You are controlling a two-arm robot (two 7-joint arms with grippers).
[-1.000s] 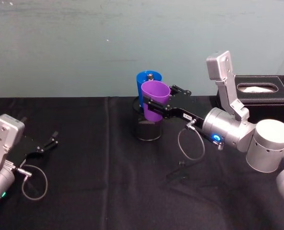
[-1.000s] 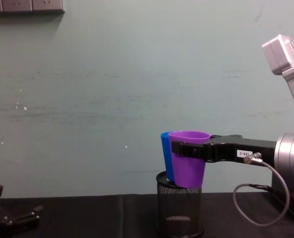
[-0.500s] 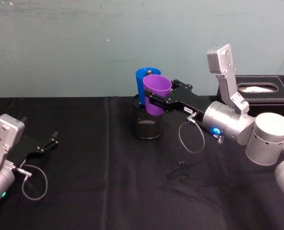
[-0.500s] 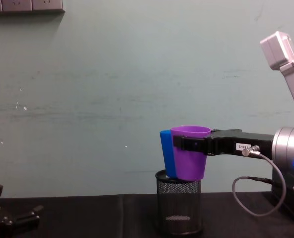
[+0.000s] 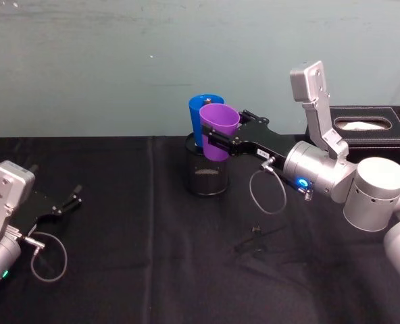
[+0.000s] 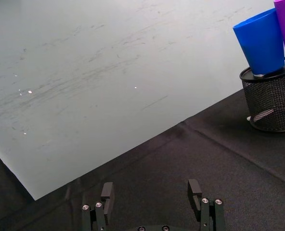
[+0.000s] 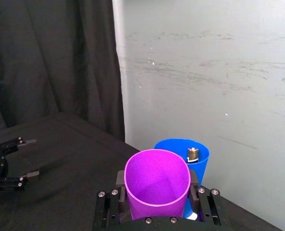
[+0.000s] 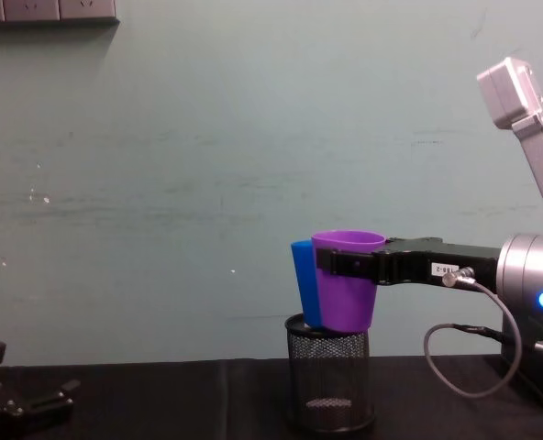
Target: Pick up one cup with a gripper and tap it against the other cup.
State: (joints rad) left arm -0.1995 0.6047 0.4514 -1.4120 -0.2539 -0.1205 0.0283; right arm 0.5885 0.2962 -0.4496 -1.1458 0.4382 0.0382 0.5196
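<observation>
The right gripper is clenched on the purple cup, holding it upright low over the mesh holder at the table's 12 o'clock. The blue cup stands on top of that holder at the purple cup's 11 o'clock. It is largely hidden behind the purple cup, and whether they touch cannot be told. The left gripper, fingers spread and empty, is at 8 o'clock, with open cloth between it and the holder.

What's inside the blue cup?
A small silver piece sits inside the blue cup, near its rim. The cup's bottom is hidden by the purple cup, held in front by the right gripper. The left gripper is held open low over the table.
</observation>
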